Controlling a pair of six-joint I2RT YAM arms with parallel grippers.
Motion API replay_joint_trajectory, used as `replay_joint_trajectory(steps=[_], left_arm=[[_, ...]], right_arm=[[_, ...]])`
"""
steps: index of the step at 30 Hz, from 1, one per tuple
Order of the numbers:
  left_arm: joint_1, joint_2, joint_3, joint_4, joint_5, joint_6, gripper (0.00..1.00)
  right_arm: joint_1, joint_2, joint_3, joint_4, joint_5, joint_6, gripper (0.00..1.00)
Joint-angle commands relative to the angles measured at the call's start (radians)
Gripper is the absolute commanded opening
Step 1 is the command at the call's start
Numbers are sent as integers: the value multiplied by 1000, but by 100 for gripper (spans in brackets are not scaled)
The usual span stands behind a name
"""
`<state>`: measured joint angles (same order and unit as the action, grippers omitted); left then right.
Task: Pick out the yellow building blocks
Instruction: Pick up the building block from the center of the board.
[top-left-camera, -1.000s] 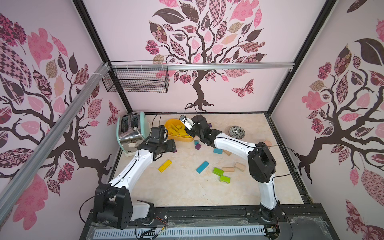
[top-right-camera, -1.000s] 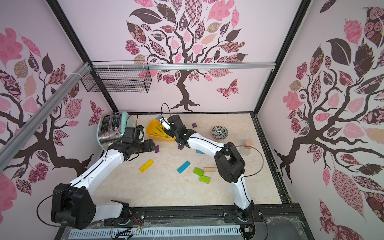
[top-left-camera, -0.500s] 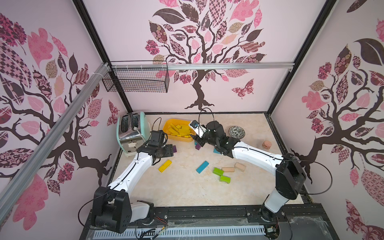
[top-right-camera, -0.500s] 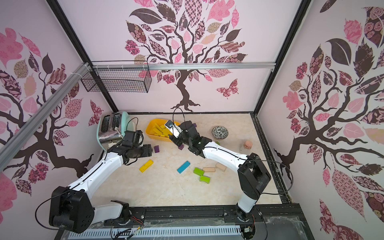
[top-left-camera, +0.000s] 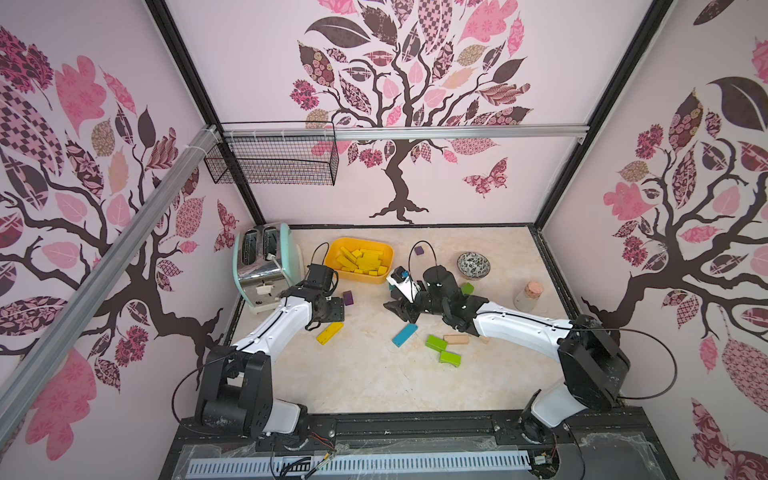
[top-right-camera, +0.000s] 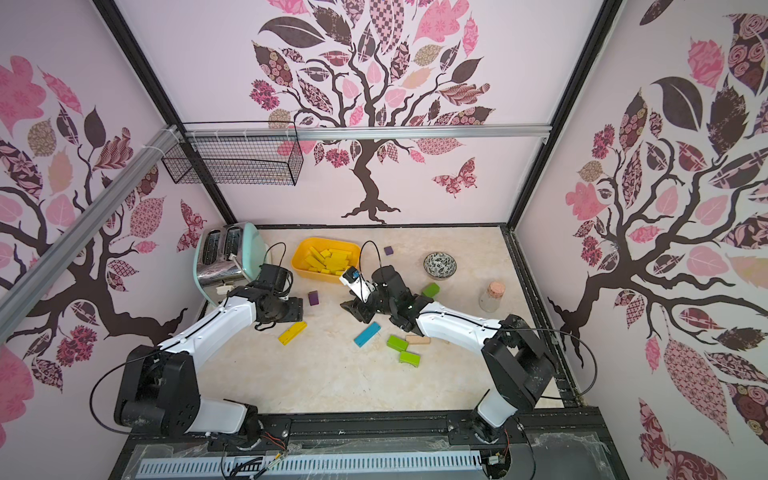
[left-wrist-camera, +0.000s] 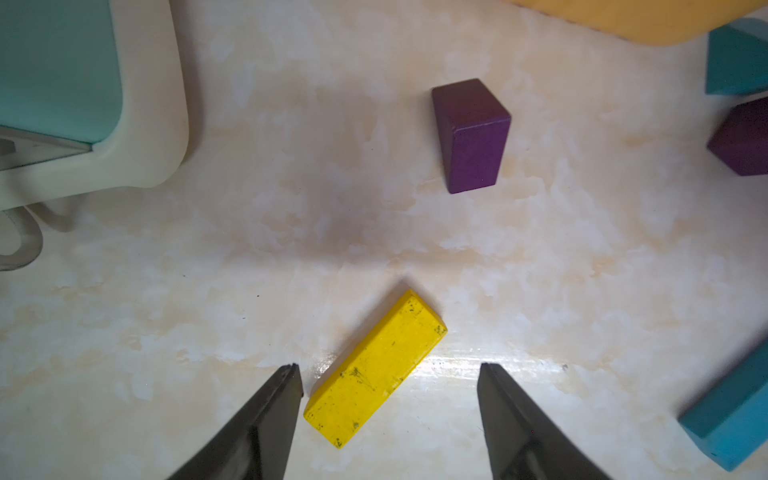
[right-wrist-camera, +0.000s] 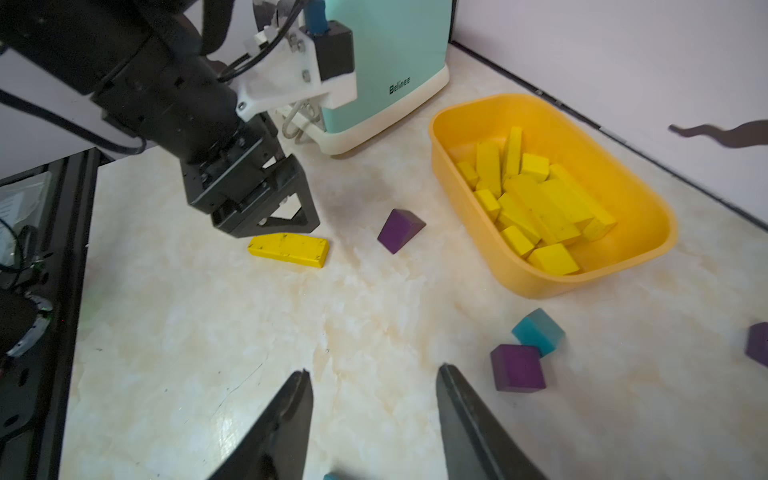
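The left gripper (left-wrist-camera: 389, 369) has its two dark fingers spread apart with nothing clamped. A lone yellow bar (left-wrist-camera: 376, 368) lies flat on the table and slantwise in the gap between them, one fingertip (left-wrist-camera: 293, 374) just beside the bar's near end. From the right wrist camera that gripper (right-wrist-camera: 286, 208) sits low, right over the bar (right-wrist-camera: 289, 249); I can't tell whether it touches. Ahead of its fingers stands a purple block (left-wrist-camera: 471, 133), apart from the bar, and off to one side is the toaster (left-wrist-camera: 54, 70). Behind the gripper the wrist bends down, and the white forearm slopes back to a black base at the front edge, as in both top views (top-left-camera: 332, 309) (top-right-camera: 291, 309).

The right gripper (right-wrist-camera: 375, 371) is also parted, more narrowly, and holds nothing; only bare table shows between its fingers. It hangs fairly high and points toward the left arm. Near one finger sit a purple cube (right-wrist-camera: 517, 368) and a teal cube (right-wrist-camera: 538, 332), touching each other. Farther ahead is the orange tub (right-wrist-camera: 540, 286) with the other yellow blocks (right-wrist-camera: 536, 203) piled inside. In a top view the right gripper (top-left-camera: 401, 311) sits mid-table, its long white forearm stretching back to a raised black elbow over the front corner. Beside that forearm lie a blue bar (top-left-camera: 404, 334), two green blocks (top-left-camera: 435, 343) and a tan block (top-left-camera: 456, 339).
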<state>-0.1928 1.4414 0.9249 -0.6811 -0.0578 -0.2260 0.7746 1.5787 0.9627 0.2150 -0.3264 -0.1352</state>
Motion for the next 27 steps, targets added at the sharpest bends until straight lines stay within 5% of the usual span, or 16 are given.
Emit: replay_joint_trajectory(steps=[1,19,27], left_arm=[[35,27,30,-22,36,17,72],[18,141,-2,-105,121,10,64],[-43,164,3,-106,84,4,53]], right_arm=[[15,-15,-12,32,-82,44,53],[71,-48,-107,114,-120,61,52],[78,-44,-107,109,-119,64,52]])
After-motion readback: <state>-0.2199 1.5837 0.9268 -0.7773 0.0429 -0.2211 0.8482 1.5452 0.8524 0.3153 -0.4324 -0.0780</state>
